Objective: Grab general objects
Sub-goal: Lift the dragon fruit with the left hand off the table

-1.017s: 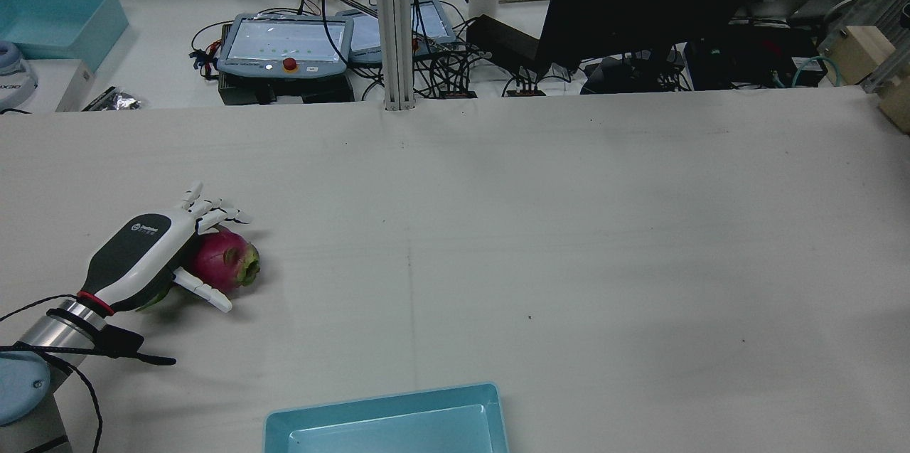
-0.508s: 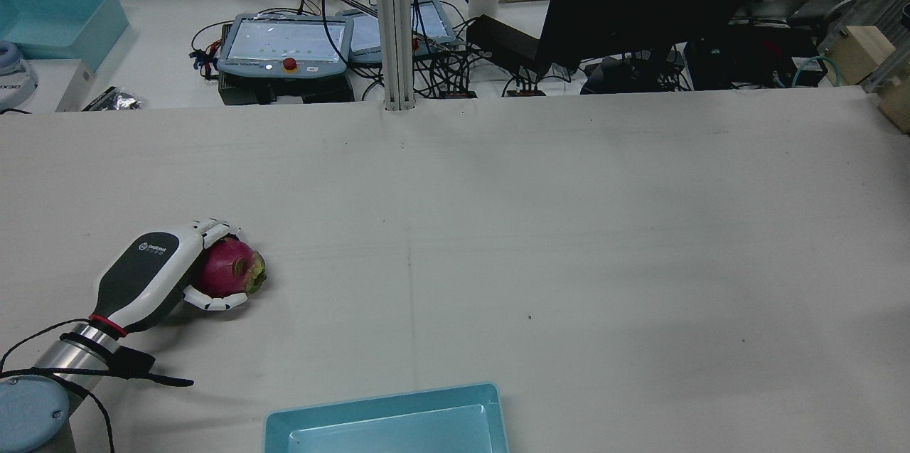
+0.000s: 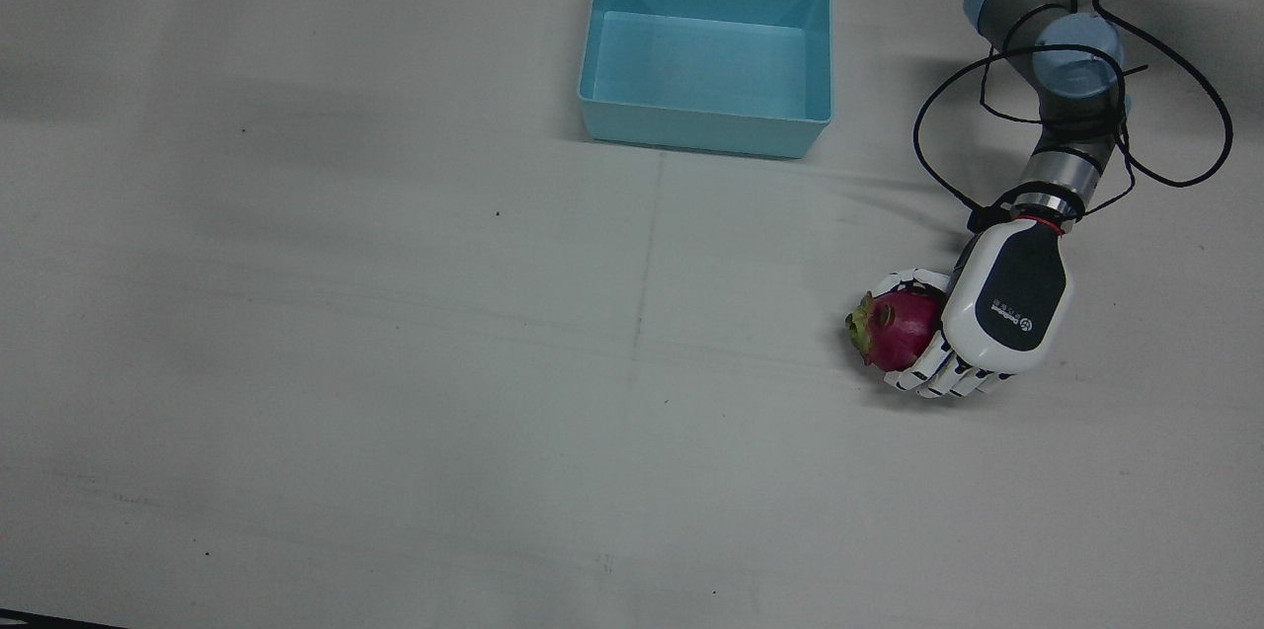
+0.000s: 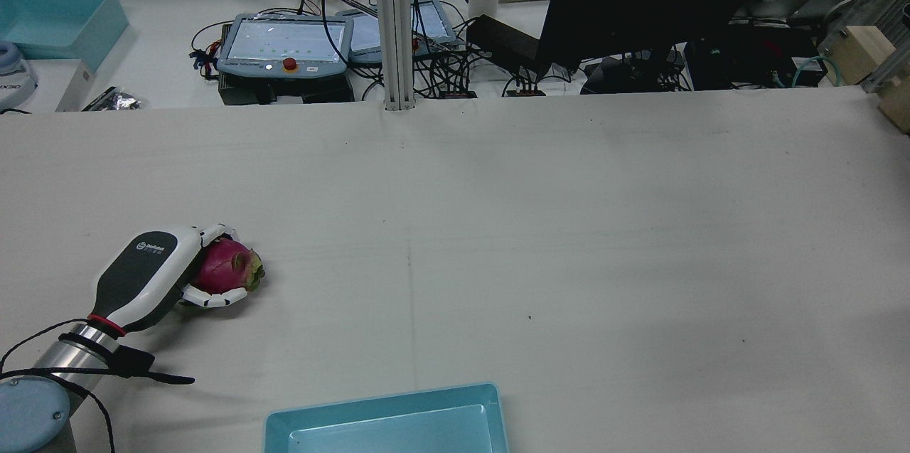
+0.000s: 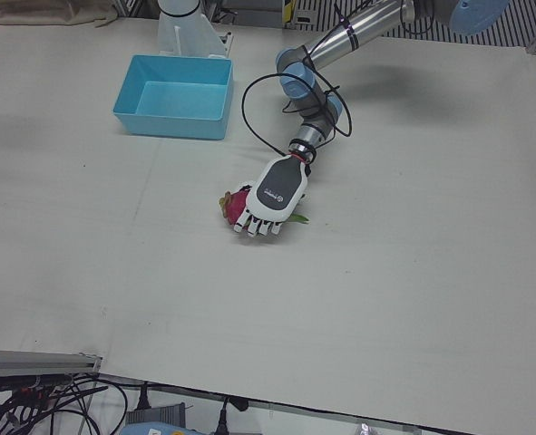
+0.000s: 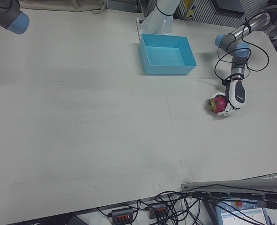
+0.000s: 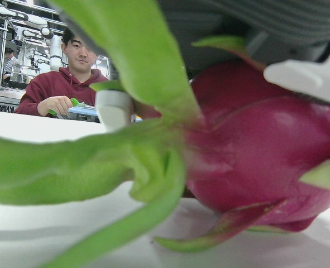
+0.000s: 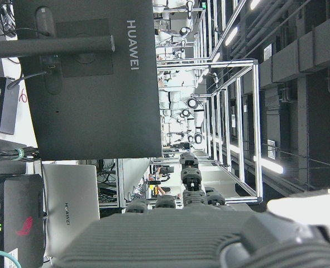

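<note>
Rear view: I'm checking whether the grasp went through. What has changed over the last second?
The left hand closed its spread fingers around the dragon fruit and now holds it, still resting on the table. The blue bin stayed put.

White table (image 3: 395, 362) with blue bin (image 3: 705, 130) and dragon fruit (image 3: 897, 325).

- "HUAWEI" is showing in pale letters, turned on its side, on the back of the dark monitor (image 8: 92, 78) in the right hand view.
- "HUAWEI" is also appearing, smaller, on the lid of the grey laptop (image 8: 70, 215) below it.
- A small logo is sitting on the dark back of the left hand (image 3: 1007, 298); its lettering is too small to read.
</note>
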